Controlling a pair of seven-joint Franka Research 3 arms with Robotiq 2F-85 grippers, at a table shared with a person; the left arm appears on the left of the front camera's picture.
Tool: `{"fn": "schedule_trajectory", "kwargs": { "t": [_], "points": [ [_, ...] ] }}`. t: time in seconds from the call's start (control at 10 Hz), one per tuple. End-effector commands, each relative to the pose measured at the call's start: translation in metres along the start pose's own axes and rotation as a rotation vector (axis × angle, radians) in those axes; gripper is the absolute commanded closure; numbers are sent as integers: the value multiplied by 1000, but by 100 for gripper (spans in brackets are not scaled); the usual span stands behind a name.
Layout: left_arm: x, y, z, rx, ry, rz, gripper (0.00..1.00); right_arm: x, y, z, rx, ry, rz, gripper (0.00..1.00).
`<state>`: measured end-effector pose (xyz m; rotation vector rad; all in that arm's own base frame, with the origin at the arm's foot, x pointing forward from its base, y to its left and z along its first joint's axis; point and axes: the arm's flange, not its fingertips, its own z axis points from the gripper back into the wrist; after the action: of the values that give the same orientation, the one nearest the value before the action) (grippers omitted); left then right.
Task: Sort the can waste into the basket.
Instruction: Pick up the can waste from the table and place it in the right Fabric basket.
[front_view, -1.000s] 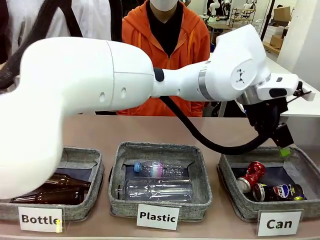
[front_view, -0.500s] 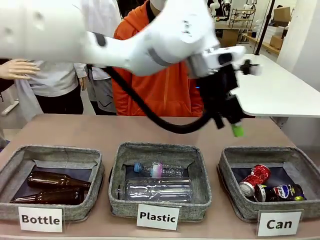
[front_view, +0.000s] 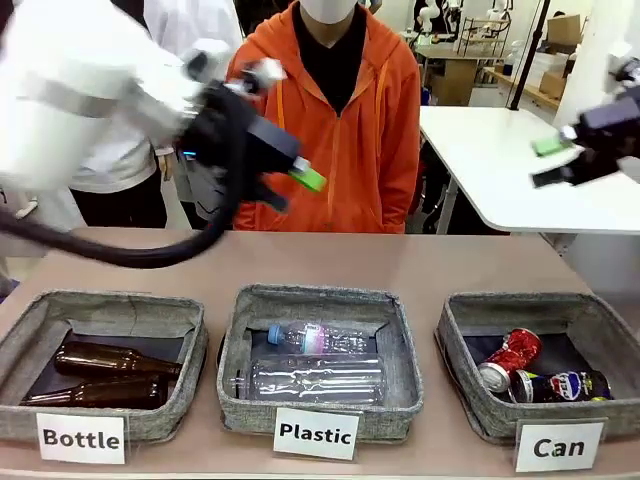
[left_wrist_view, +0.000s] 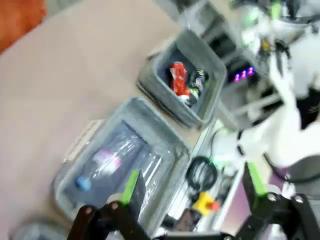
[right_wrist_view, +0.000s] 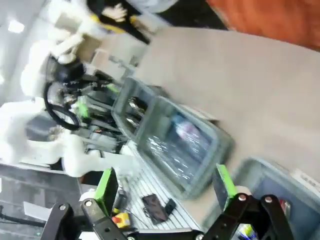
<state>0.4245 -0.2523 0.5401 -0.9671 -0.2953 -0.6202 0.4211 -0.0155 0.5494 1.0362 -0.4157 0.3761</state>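
1. Front view: I count three grey fabric baskets in a row on the table, each with one white sign in front. The Bottle basket holds two brown glass bottles, the Plastic basket holds two clear plastic bottles, and the Can basket holds the two cans. The crushed red can lies tilted, its silver end toward me; the dark Pepsi can lies on its side just in front, touching it. A person in an orange hoodie stands at the far side. My left claw hangs high above the table with nothing between its spread, green-padded fingers. My right claw is up at the right edge, blurred, and looks open and empty.

2. Left wrist view: I see my left claw open wide, both green pads bare. Below it are the Plastic basket and, farther off, the Can basket, with the red can beside the dark can. The picture is blurred.

3. Right wrist view: my right claw is open and carries nothing. The Plastic basket lies below, the Bottle basket beyond it, and a corner of the Can basket at the lower right.
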Motion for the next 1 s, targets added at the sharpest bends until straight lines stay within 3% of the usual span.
{"fn": "schedule_trajectory", "kwargs": {
  "t": [0.0,0.2,0.3,0.7,0.8,0.9],
  "points": [
    [-49,29,50,-13,-168,131,0,7,-3,-51,165,-53,-59,0],
    [-89,76,115,-107,-253,264,0,4,-14,-100,306,-20,-212,0],
    [-112,96,133,-199,-275,271,0,3,-21,-106,326,-6,-271,0],
    [-213,156,171,-333,-384,275,0,-12,-78,-45,225,4,-328,0],
    [-225,169,172,-352,-415,254,0,-15,-86,-34,175,76,-322,0],
    [-199,144,171,-301,-364,302,0,-16,-73,-64,259,-17,-314,0]
  ]
}}
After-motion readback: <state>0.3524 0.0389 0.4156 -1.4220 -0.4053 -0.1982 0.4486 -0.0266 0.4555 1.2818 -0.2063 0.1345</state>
